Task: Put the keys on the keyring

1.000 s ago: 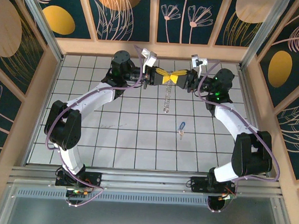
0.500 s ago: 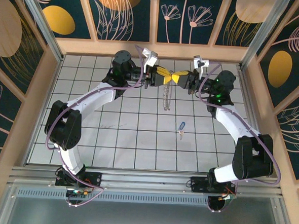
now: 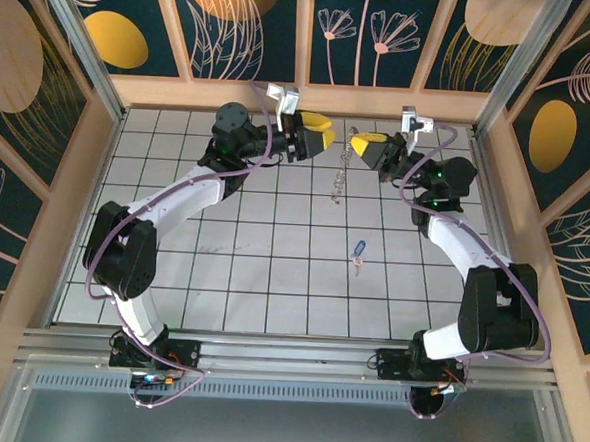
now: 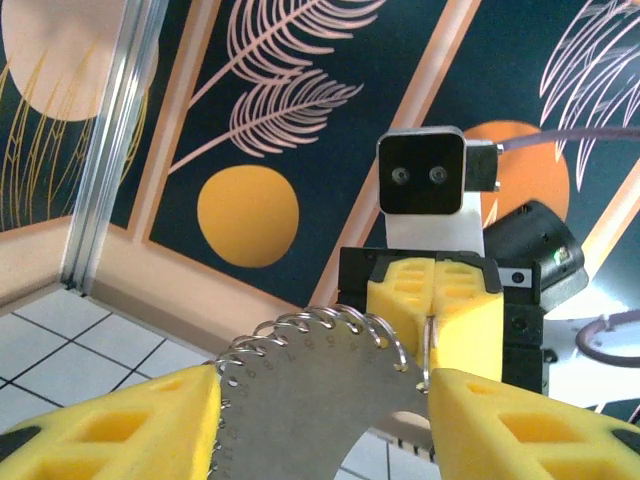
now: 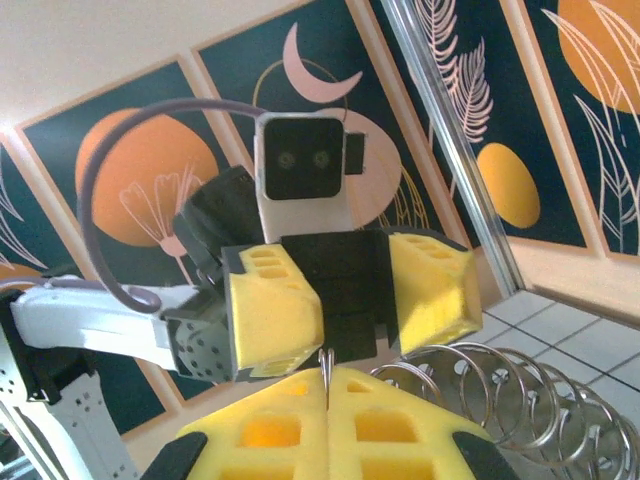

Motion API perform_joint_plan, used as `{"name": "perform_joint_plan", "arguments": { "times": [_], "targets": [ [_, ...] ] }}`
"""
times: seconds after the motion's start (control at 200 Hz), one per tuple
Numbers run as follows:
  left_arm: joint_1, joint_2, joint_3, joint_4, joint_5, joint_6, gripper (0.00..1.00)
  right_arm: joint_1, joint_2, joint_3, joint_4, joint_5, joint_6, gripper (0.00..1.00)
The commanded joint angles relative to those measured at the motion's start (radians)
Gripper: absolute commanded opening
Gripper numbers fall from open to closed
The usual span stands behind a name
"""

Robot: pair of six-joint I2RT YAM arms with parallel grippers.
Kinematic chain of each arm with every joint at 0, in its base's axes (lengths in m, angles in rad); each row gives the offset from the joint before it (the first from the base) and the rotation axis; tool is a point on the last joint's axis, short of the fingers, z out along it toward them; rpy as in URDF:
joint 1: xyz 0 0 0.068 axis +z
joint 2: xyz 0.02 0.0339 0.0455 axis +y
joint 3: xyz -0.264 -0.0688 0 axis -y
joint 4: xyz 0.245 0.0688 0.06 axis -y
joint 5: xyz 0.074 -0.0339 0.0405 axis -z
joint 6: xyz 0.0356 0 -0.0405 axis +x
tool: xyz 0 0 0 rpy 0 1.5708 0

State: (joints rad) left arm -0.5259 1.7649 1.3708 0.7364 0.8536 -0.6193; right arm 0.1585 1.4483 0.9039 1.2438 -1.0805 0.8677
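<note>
Right pincer point(image 3: 365, 142) is shut on the top of the keyring point(image 3: 340, 179), so the rest hangs free, seemingly for threading. The key point(image 3: 358, 250) lies on the counter point(image 3: 252, 268) well apart, nearer the bases; the left pincer point(image 3: 320, 132) is half open and empty, now closing.

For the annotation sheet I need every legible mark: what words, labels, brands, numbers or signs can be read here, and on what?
No readable text.
wall panels: painted flowers and discs, no lettering.
key: the blue head is too small to tell any mark.
keyring: bare metal plate and wire coil, nothing legible.
left end effector and right end effector: plain yellow, no marking.
</note>
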Motion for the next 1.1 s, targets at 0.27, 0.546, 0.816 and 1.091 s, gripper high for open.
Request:
{"name": "perform_joint_plan", "arguments": {
  "times": [0.27,0.546,0.816,1.091],
  "targets": [
    [-0.001,-0.008,-0.046,0.278,0.011,-0.218,0.48,0.0,0.083,0.011,0.361,0.095,0.226,0.0],
    [-0.009,0.034,-0.019,0.346,0.042,-0.284,0.42,0.025,0.122,0.033,0.415,0.097,0.267,0.0],
    [-0.025,0.067,0.001,0.353,0.061,-0.298,0.39,0.042,0.133,0.04,0.41,0.076,0.26,0.0],
    [-0.036,0.074,0.013,0.342,0.072,-0.29,0.41,0.043,0.135,0.035,0.399,0.061,0.253,0.0]
  ]
}}
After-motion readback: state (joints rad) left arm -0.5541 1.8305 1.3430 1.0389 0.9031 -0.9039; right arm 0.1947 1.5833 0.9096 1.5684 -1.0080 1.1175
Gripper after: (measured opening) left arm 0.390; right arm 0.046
